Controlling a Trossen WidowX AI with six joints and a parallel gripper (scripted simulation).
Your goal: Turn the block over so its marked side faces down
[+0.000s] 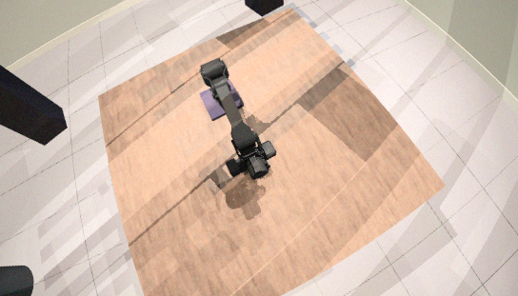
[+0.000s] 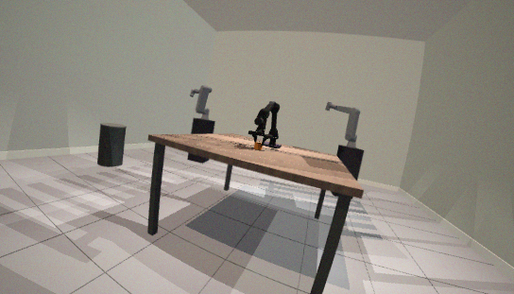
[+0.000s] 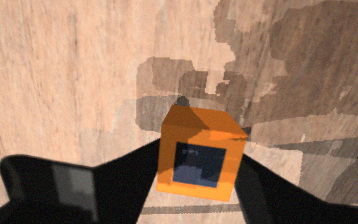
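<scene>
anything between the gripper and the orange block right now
Nothing visible does. In the wrist view the gripper has its fingers right against both sides of the orange block, whose marked dark face points up at the camera.

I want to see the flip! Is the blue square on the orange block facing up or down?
Up. In the wrist view the dark blue square shows on the orange block, facing the camera, between the tool fingers.

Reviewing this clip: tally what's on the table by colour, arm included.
Orange block with dark marked square facing the wrist camera, between the tool's fingers: 1
Purple base plate: 1
Black arm: 1
Total: 3
</scene>
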